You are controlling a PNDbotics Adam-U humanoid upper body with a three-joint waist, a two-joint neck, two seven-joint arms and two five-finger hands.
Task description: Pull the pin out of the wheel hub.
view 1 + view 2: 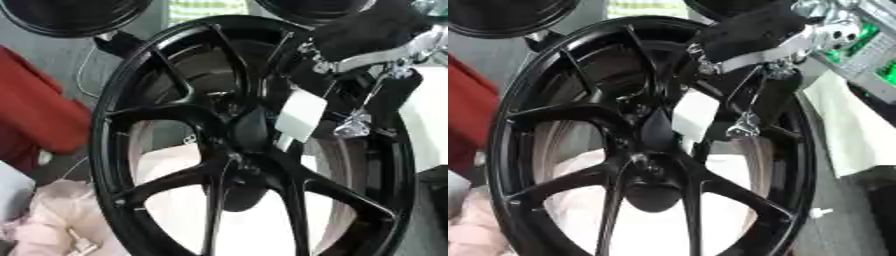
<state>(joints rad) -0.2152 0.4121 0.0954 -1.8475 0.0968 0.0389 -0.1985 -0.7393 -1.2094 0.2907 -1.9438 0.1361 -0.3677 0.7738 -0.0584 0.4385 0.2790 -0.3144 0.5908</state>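
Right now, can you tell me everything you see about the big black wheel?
The wheel is glossy black, metal by its look, with thin spokes running from a dark hub out to a round rim. It lies flat, face up, filling most of the view. The robot's right hand reaches in from the upper right near the hub, by a white block with a short stem. Pale cloth shows through the gaps.

No text can be read anywhere — the white block at the hub of the black spoked metal wheel (118,150) shows a blank face, no lettering, brand or number.
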